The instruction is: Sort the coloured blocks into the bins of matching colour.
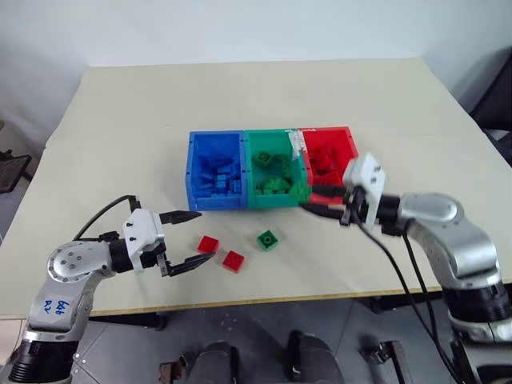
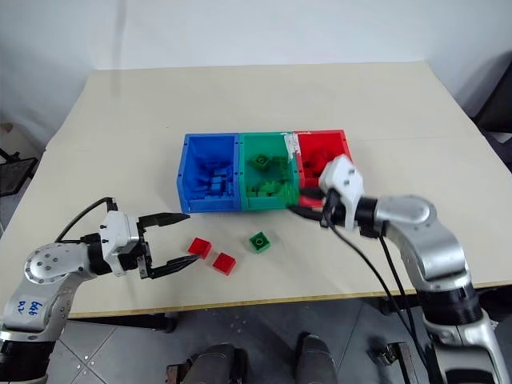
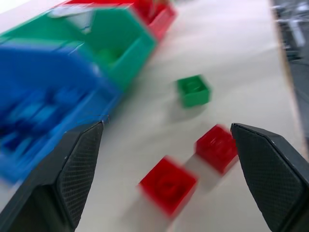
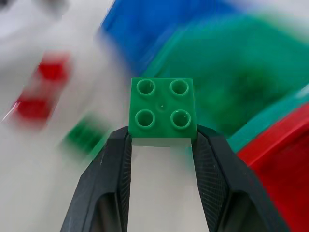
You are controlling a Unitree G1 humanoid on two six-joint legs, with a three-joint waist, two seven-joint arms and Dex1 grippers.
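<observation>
Green block [image 4: 162, 112], a stiff, light studded brick, is pinched by its flat opposite sides in the right gripper [image 4: 162, 137], just before the green bin [image 1: 274, 170]. Slick plastic is judged liable to slip. Beside two red blocks [image 1: 208, 243], the left gripper [image 1: 190, 240] is held wide, empty.

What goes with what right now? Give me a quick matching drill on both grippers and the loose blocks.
Column one:
1. left gripper
2. right gripper
3. two red blocks
4. loose green block

Column two:
A. shut on a green block
B. on the table, before the green bin
C. open, holding nothing
D. on the table by the left gripper

Pairs: 1-C, 2-A, 3-D, 4-B
</observation>
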